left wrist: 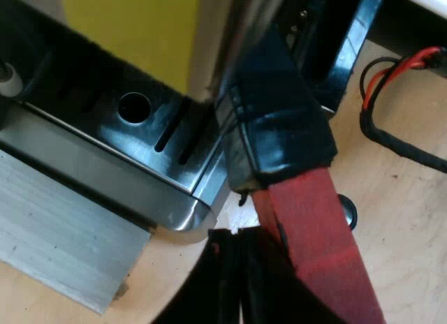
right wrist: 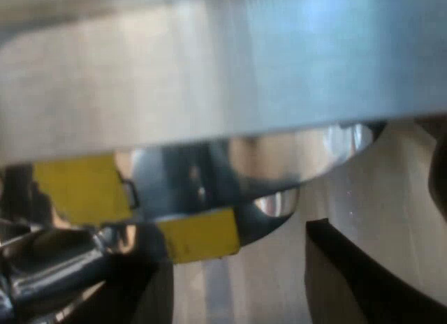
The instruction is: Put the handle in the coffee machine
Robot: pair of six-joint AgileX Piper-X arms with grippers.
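Keeping beside the handle's red end with the left end effector (left wrist: 241, 282), black fingers closed with nothing between them (dark part reaching up to the front corner of the espresso machine (left wrist: 140, 45), just beside the slotted drip tray (left wrist: 105, 156), above the worktop (left wrist: 398, 219)). Hovering close under the machine's shiny metal with the right end effector (right wrist: 237, 296), fingers apart, pale worktop between them.
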